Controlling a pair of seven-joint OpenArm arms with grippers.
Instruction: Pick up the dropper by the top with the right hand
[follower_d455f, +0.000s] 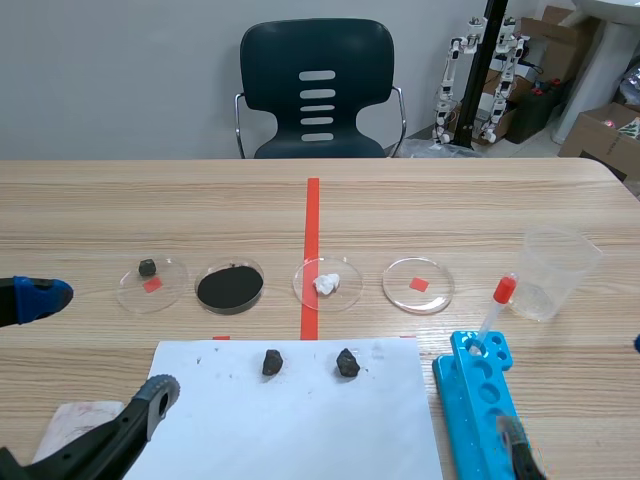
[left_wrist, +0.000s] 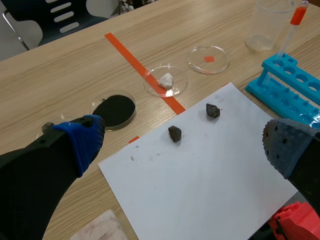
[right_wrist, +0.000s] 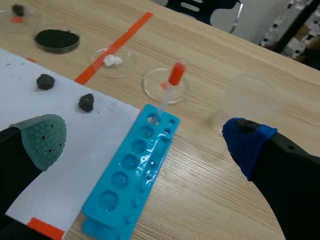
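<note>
Plainly spread and empty, the right hand (right_wrist: 144, 142) hangs above the blue rack (right_wrist: 127, 180) (dropper (right_wrist: 168, 92) standing in its far hole).

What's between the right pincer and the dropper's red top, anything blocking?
Nothing visible. The right pincer is open, the blue rack under and ahead of it. The dropper stands in the rack's far end hole, red top exposed. The clear cup sits beside it, apart.

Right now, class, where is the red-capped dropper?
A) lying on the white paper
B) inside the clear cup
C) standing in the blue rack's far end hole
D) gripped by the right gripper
C: the dropper stands, slightly tilted, in the far end hole of the blue rack, with nothing gripping it.
</note>
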